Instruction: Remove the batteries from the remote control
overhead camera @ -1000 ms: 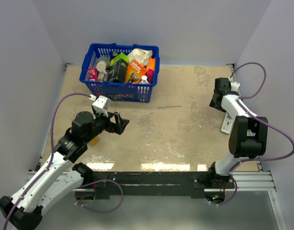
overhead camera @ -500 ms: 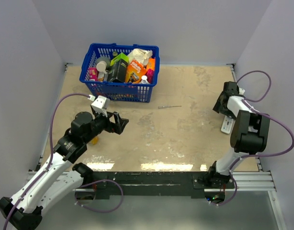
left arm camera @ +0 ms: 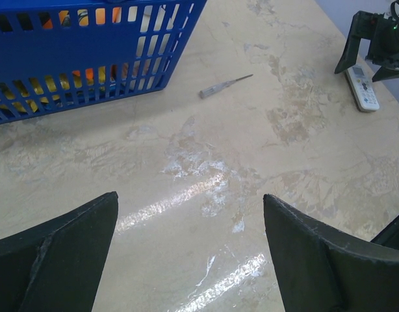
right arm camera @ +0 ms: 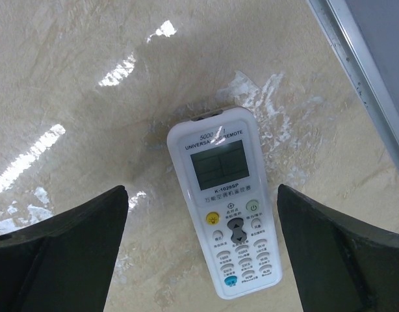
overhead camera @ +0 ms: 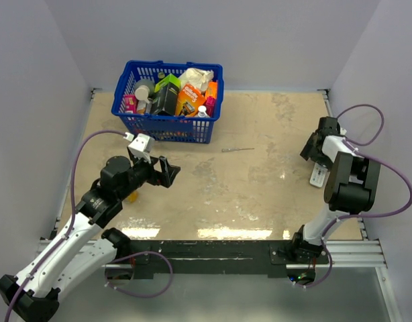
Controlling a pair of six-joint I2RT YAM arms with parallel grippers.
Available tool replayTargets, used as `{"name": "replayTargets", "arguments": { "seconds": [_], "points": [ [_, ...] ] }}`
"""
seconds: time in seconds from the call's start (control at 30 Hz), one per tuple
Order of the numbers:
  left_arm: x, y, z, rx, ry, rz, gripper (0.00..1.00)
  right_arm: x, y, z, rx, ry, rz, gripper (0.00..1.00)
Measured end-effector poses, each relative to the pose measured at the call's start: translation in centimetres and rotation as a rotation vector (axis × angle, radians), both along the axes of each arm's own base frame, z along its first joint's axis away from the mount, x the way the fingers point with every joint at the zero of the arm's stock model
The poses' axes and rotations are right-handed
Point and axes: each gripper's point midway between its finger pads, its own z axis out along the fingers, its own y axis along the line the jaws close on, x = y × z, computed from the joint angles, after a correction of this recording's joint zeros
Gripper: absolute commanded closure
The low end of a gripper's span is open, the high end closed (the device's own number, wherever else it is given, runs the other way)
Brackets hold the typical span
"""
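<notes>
From above, the left gripper (overhead camera: 167, 172) hangs over the bare middle-left of the table (overhead camera: 260, 194), jaws spread with nothing in them; the right gripper (overhead camera: 315, 153) stands at the right edge, just behind the white remote control (overhead camera: 317, 176), which lies flat on the table; a blue basket (overhead camera: 167, 126) full of packages sits at the back, a thin grey stick-like tool (overhead camera: 238, 149) in front of it; a small orange thing (overhead camera: 132, 196) by the left arm is too small to identify.

Left wrist view: both fingers (left arm camera: 56, 260) are wide apart above the table; the remote control (left arm camera: 362, 88) is far off, beneath the right gripper (left arm camera: 373, 62).

Right wrist view: the remote control (right arm camera: 229, 221) lies face up, screen and buttons showing, between the parted fingers (right arm camera: 342, 260), which do not touch it.
</notes>
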Motion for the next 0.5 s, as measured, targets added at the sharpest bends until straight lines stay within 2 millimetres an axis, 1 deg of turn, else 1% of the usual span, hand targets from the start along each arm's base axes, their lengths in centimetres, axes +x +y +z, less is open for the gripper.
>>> {"name": "replayTargets", "arguments": {
  "seconds": [0.27, 0.4, 0.5],
  "points": [
    [0.0, 0.0, 0.1, -0.002, -0.003, 0.0, 0.04, -0.3, 0.3, -0.7, 0.038, 0.006, 0.004, 0.02],
    [-0.1, 0.2, 0.5, -0.008, -0.015, 0.004, 0.04, -0.3, 0.4, -1.4, 0.067, 0.015, 0.004, 0.02],
    [-0.2, 0.3, 0.7, -0.013, -0.024, 0.005, 0.04, -0.1, 0.5, -1.6, 0.089, 0.004, 0.008, 0.04]
  ]
}}
